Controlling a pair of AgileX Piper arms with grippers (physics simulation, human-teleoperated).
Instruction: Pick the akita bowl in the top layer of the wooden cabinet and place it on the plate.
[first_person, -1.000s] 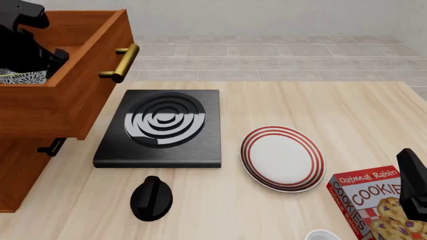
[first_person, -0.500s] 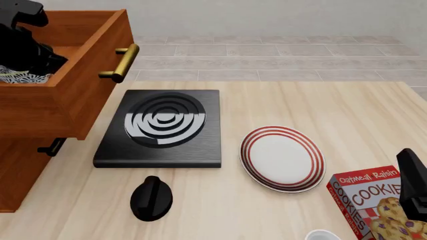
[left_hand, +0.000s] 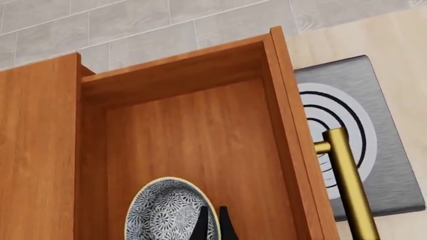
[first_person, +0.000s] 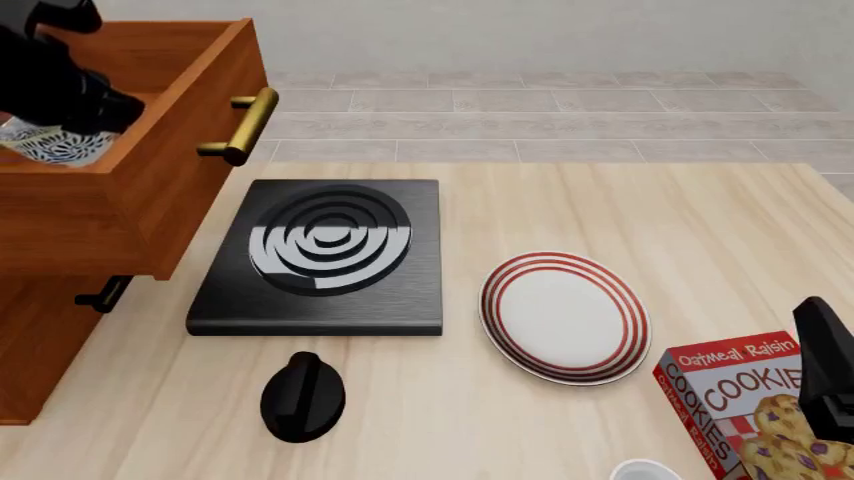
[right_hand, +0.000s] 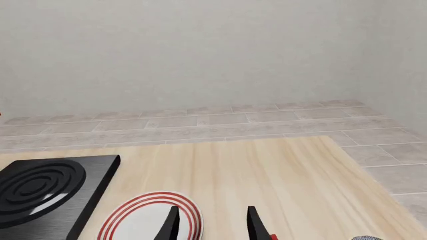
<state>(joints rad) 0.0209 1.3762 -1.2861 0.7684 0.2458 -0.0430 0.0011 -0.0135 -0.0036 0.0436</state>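
One bowl (left_hand: 170, 212) in the open top drawer (left_hand: 200, 145) — left gripper (left_hand: 212, 227) pinching its rim. Looks rigid, light, breakable, glaze likely slippery — rim hold suits. Right gripper (right_hand: 210, 220) spread, idle.

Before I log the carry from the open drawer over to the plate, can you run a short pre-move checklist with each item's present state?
1. Left gripper shut on the akita bowl: ok; its fingers pinch the rim in the left wrist view.
2. Bowl raised above the top layer: cannot tell; it shows near the drawer's edge in the front view, bottom hidden.
3. Plate free to receive the bowl: ok, nothing lies on it.
4. Route over the stove: ok, nothing stands on it.
5. Right gripper out of the way: ok; open, hanging well right of the plate, beside the cookie box.
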